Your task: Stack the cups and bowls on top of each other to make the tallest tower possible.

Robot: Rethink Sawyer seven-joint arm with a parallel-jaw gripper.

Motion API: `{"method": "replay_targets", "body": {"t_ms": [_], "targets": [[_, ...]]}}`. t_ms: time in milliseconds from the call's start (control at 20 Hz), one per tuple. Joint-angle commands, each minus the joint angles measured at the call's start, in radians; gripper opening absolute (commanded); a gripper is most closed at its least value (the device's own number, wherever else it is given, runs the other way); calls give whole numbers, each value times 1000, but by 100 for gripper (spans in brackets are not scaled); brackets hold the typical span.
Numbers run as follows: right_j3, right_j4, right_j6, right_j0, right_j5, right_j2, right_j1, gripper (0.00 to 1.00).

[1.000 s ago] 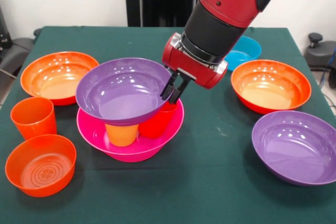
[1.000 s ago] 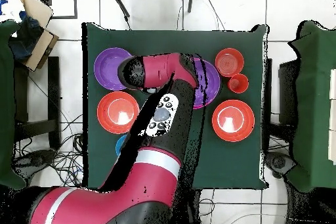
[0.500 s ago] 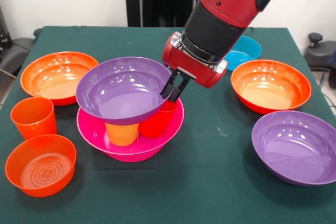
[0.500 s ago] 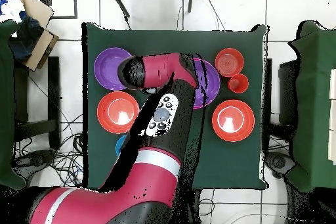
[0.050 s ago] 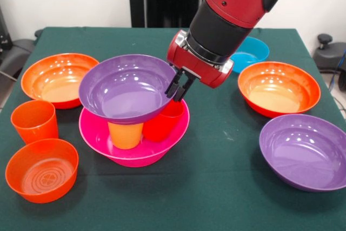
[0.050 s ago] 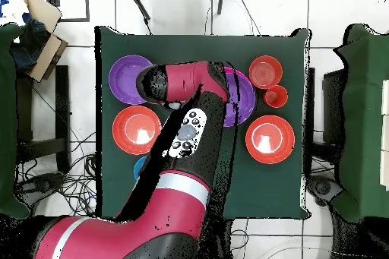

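Green table (image 5: 216, 187): your gripper (image 5: 180, 87) pinches the purple bowl (image 5: 127, 87) rim, bowl over two cups in the pink bowl (image 5: 135, 139). Uneven cups could tip it on release.

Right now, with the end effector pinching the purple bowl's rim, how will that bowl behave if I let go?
The purple bowl looks like thin, glossy plastic, so probably light and slippery. It sits tilted over the two cups inside the pink bowl, so it may rock or slide off. The end effector grips only one edge; releasing could let it tip.
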Motion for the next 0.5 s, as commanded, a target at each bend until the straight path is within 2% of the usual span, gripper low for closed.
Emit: {"method": "replay_targets", "body": {"t_ms": [50,500], "targets": [[17,-39,-70,1,81,106,6,0],[16,-41,-65,3,70,106,10,0]]}}
